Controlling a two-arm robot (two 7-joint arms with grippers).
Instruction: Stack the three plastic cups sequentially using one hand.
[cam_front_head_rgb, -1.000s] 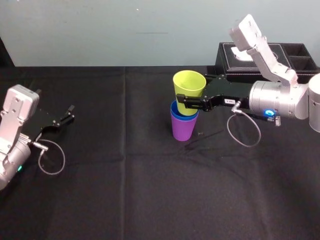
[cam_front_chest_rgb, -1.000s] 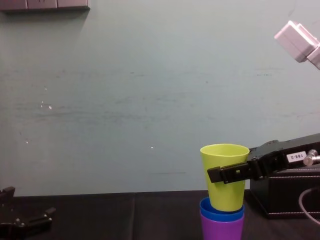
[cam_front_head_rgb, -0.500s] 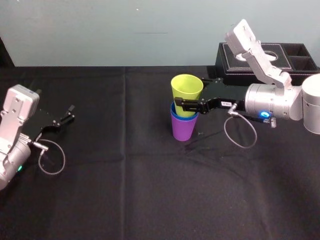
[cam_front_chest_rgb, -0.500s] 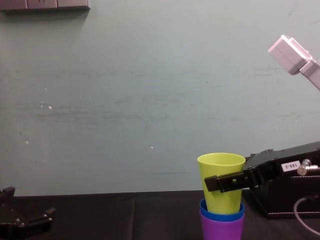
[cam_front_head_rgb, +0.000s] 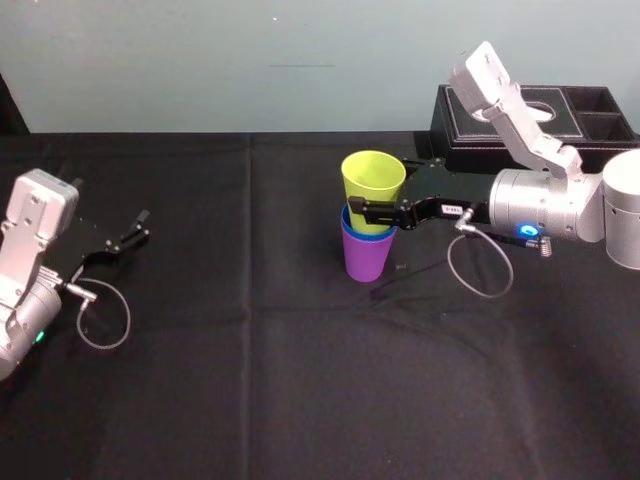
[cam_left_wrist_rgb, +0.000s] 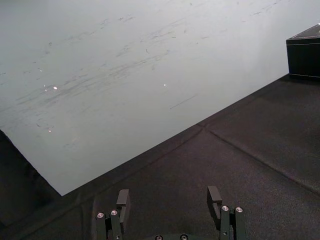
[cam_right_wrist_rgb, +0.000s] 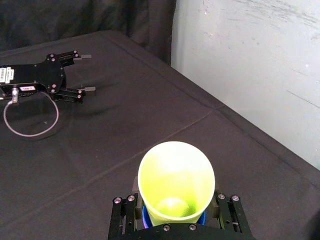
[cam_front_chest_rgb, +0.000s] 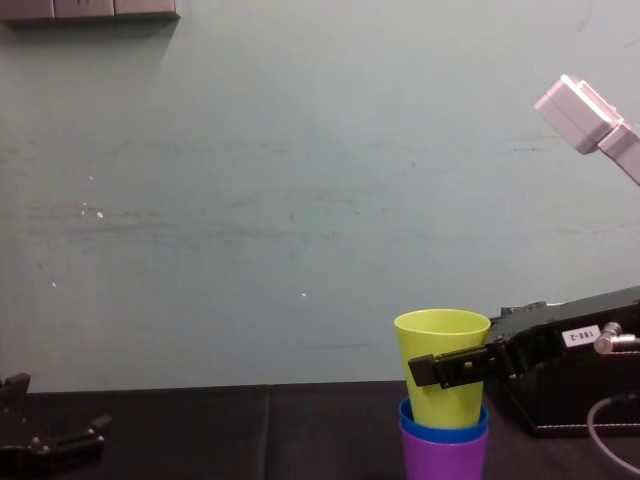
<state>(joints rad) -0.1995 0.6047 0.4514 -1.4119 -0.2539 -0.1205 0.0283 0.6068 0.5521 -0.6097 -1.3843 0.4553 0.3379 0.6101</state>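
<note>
The purple cup stands upright mid-table with the blue cup nested in it, only the blue rim showing. The yellow-green cup sits partway down inside the blue one, its upper half standing above the rim. My right gripper reaches in from the right and is shut on the yellow-green cup, one finger on each side of its wall. The near finger crosses the cup's middle in the chest view. My left gripper rests open at the table's left with nothing in it.
A black tissue box stands at the back right, behind my right arm. A cable loop hangs from the right wrist just above the black tablecloth. The pale wall closes the far side.
My right gripper has come down and slightly left with the yellow-green cup, which now sits deeper in the blue cup. The left arm has not moved.
</note>
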